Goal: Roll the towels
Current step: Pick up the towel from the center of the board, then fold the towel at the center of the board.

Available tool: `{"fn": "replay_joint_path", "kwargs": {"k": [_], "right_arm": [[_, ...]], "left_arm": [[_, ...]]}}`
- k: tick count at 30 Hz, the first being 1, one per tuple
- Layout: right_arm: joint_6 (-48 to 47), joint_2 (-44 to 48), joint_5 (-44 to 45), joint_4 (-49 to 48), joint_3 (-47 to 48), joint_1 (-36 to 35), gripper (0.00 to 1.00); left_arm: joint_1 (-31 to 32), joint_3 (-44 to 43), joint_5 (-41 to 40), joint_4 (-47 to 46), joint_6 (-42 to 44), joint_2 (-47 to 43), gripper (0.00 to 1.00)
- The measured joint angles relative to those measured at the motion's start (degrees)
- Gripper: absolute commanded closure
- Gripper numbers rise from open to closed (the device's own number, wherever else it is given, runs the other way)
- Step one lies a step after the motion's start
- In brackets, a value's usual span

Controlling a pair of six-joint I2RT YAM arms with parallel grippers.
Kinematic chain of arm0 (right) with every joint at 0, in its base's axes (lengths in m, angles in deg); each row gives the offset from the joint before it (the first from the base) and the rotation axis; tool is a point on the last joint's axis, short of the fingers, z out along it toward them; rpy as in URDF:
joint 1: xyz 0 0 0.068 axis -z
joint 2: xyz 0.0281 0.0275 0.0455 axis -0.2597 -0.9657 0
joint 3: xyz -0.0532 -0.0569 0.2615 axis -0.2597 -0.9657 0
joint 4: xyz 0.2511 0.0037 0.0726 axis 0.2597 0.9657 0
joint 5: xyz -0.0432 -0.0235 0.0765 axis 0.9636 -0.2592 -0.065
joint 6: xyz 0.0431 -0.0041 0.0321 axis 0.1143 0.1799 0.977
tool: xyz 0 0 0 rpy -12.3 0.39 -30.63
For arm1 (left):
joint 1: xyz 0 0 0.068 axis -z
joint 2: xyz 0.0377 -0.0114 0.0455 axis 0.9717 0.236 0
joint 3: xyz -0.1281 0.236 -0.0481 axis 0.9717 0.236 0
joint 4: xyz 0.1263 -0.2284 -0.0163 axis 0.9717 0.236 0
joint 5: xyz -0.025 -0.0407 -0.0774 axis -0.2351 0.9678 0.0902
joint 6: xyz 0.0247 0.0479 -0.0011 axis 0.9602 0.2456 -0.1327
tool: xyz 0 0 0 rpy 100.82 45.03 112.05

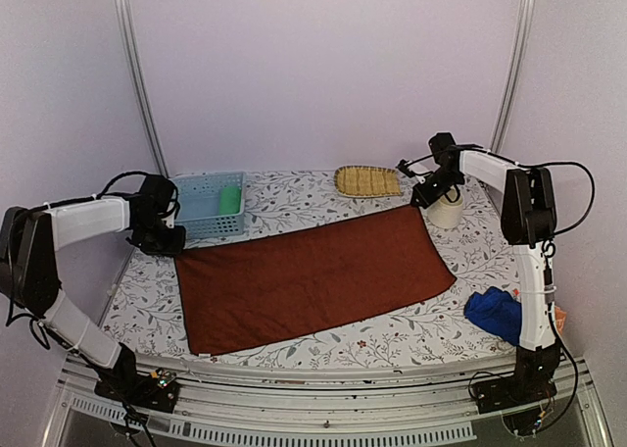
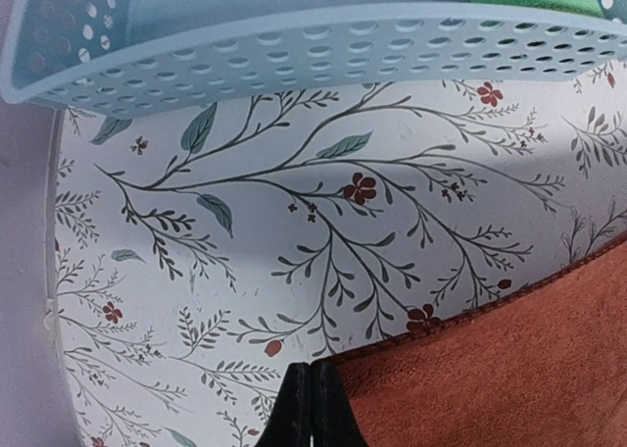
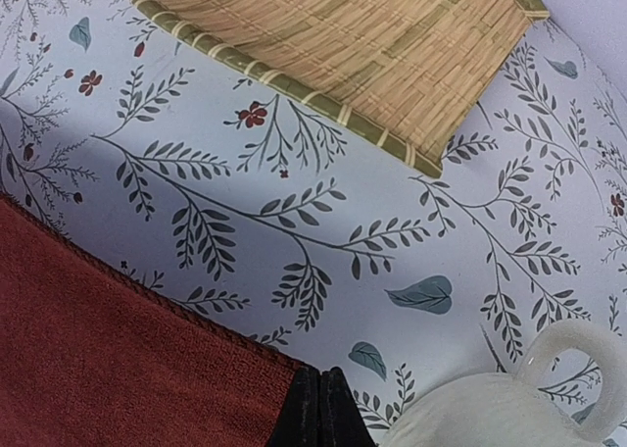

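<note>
so the reddish-brown towel point(image 1: 313, 271) is spread flat across the middle of the table point(image 1: 294, 197); its long axis runs left to right, skewed so the right end sits further back than the left; the near edge almost reaches the table's front rim

left hand point(image 1: 168, 239) is on the far-left corner and right hand point(image 1: 423, 199) on the far-right corner; in the wrist views both sets of fingertips are pressed tight together right on the hem, pinching the corner, though the bit of cloth between the tips is covered by the fingers themselves

green towel point(image 1: 230, 199) stands in the pale blue basket point(image 1: 201, 217) at the far left, and only its top shows; blue towel point(image 1: 495, 313) lies bunched by the right arm's base; an orange scrap point(image 1: 559, 318) peeks out behind that arm, too little of it to say much

straw tray point(image 1: 367, 180) at the back; just beside the right hand a whitish mug-like thing point(image 1: 446, 210) with a handle, cut off by the right wrist view's lower edge
</note>
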Motion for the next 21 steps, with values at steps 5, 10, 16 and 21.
{"fn": "replay_joint_path", "kwargs": {"k": [5,10,16,21], "right_arm": [[-0.4,0.0,-2.3,-0.2,0.0,0.1,0.97],[-1.0,2.2,-6.0,-1.8,-4.2,0.7,0.98],[-2.4,9.1,-8.7,-3.1,-13.2,1.8,0.98],[-3.4,14.9,-10.3,-4.2,-18.1,3.1,0.97]], "left_arm": [[0.0,0.0,0.2,0.0,0.0,-0.7,1.00],[0.0,0.0,1.7,0.5,-0.1,-3.5,1.00],[0.0,0.0,3.9,3.1,-2.2,-8.2,1.00],[0.0,0.0,7.4,5.8,-5.0,-10.8,1.00]]}}
